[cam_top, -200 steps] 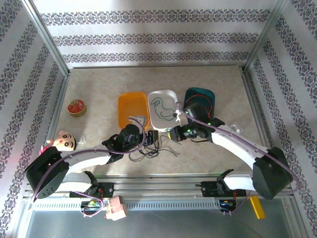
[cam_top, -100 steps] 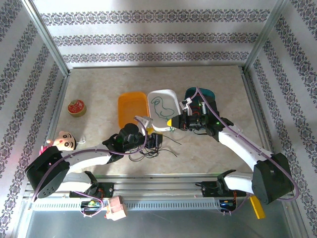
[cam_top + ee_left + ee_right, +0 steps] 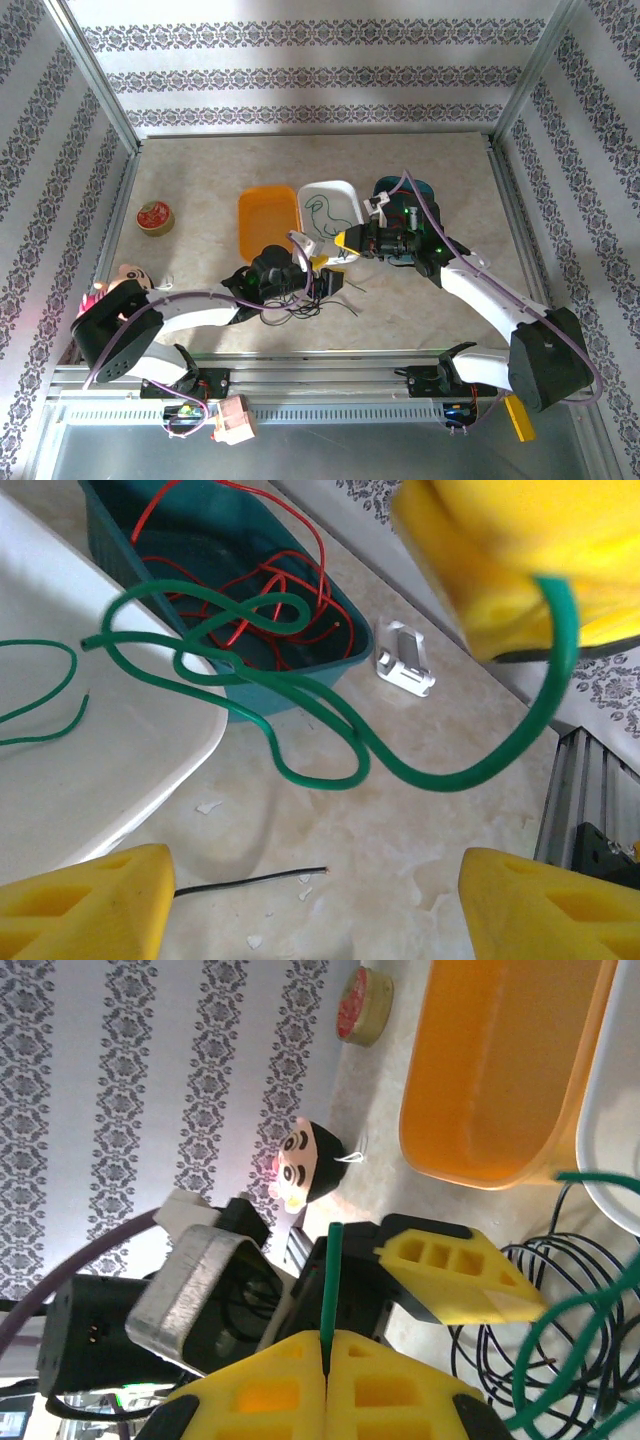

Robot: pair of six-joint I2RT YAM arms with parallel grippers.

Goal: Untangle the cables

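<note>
The right gripper (image 3: pixel 327 1345) has its yellow fingers pressed together on a green cable (image 3: pixel 300 705). The cable leaves them at the seam and hangs in loose loops in the air, in front of the white tray (image 3: pixel 110 750) and the teal tray (image 3: pixel 345 655). The left gripper (image 3: pixel 315 905) sits just beside it, fingers wide apart and holding nothing — the green loop hangs ahead of the gap, not inside it. Under that gap a black strand (image 3: pixel 250 880) lies on the table (image 3: pixel 420 830). Red cables (image 3: pixel 260 610) are heaped in the teal tray, and a second green cable (image 3: pixel 40 705) lies in the white one. A tangle of black cables (image 3: pixel 560 1305) rests on the table by the orange tray (image 3: pixel 500 1080), close to both wrists. Farther off — a white clip (image 3: pixel 405 660), a doll head (image 3: pixel 305 1165), a red tin (image 3: pixel 365 1005).
</note>
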